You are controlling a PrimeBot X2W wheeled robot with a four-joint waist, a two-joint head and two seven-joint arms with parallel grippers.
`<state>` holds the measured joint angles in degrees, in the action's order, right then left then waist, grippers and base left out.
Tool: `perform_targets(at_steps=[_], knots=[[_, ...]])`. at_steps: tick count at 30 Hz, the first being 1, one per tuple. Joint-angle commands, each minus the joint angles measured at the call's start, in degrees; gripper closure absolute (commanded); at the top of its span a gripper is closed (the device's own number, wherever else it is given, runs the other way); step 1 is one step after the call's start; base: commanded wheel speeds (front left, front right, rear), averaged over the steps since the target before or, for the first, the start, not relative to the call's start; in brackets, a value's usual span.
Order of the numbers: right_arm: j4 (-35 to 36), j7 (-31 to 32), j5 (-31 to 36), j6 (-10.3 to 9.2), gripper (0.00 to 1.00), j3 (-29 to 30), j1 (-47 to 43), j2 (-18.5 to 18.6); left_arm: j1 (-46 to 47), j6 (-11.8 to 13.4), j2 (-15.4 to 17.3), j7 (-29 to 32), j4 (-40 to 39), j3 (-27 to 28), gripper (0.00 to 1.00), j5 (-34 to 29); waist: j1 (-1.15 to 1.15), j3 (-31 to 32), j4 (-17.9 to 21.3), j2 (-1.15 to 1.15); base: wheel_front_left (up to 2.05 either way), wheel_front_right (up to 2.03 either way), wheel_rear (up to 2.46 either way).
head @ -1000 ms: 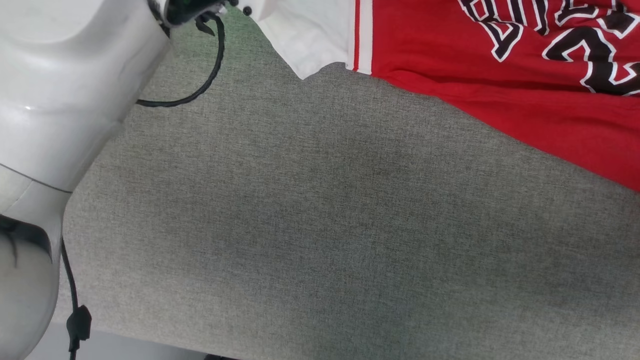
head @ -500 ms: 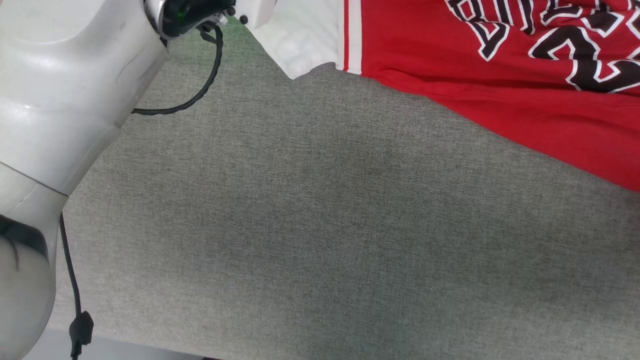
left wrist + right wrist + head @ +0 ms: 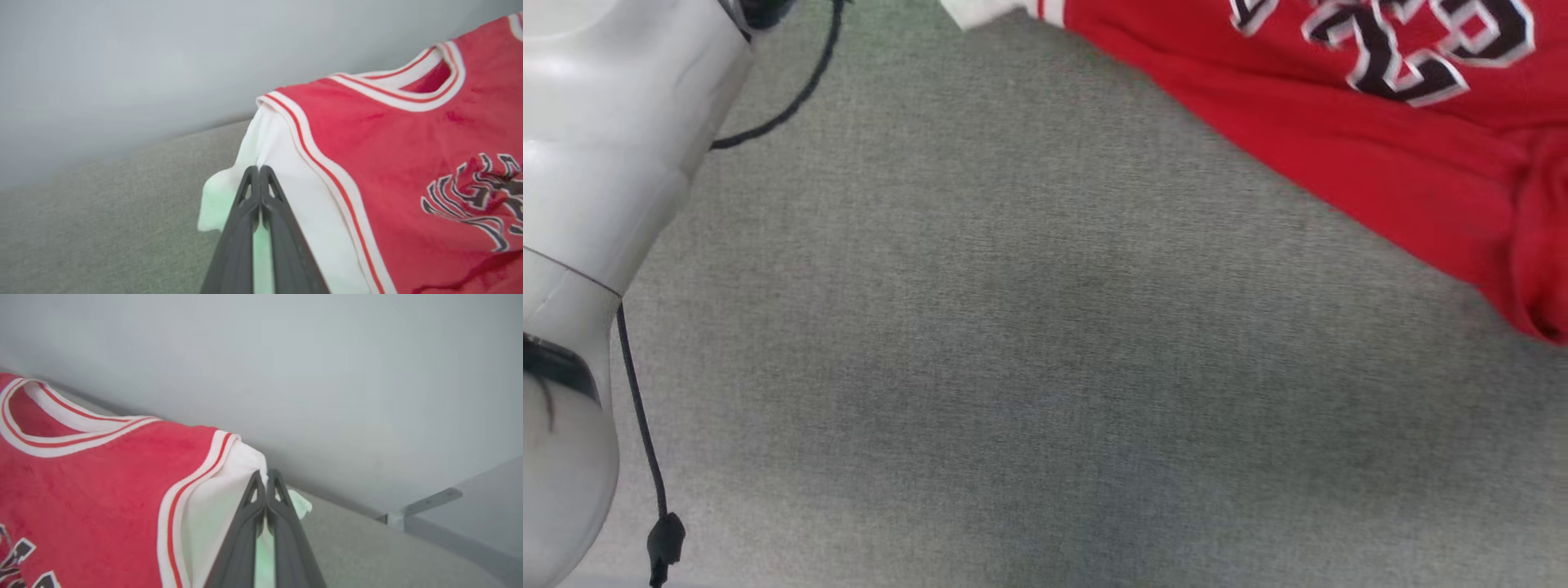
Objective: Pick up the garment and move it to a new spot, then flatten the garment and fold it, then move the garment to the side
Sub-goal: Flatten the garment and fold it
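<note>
Shirt [image 3: 1339,147] had shifted farther across the grey table [image 3: 1013,367], shoulders raised off it by left gripper [image 3: 260,168] and right gripper [image 3: 266,473] clenched on its sleeves [image 3: 294,171]; relocation under way, flattening, folding, side-move pending.

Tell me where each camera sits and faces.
Head: on the head, looking down at the grey surface and the garment; pale arm at left.
Left wrist: along the left gripper, shut on a white sleeve.
Right wrist: along the right gripper, shut on the other sleeve.
Both wrist views share the striped collar.
</note>
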<state>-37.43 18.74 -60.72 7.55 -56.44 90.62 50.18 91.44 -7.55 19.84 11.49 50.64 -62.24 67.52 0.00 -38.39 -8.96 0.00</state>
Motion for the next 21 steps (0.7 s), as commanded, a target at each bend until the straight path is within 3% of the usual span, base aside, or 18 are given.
perform_targets(at_steps=[1,11,15,21], knots=[[-0.98,-2.94,1.14,-0.12,1.0,0.74,1.37,-0.62,1.05,0.17,0.02,-2.06,1.04,0.64,1.0,0.13,0.0,0.86,0.87,0.0,0.0,0.0,0.0],[-17.49,-24.54,10.26,-0.13,1.0,7.31,14.76,-10.27,11.33,1.46,-3.2,-23.31,11.72,10.65,1.0,2.75,0.0,3.09,3.28,0.0,0.0,0.0,0.0],[-25.46,-31.02,13.31,-0.13,1.0,10.51,21.9,-14.79,17.58,2.08,-4.37,-26.46,13.45,15.18,1.0,3.34,0.0,4.2,3.86,0.0,0.0,0.0,0.0],[-33.01,-33.46,16.61,-0.13,1.0,12.0,25.97,-19.01,19.21,2.49,-5.2,-26.73,11.27,23.11,1.0,-1.84,0.0,6.01,4.03,0.0,0.0,0.0,0.0]])
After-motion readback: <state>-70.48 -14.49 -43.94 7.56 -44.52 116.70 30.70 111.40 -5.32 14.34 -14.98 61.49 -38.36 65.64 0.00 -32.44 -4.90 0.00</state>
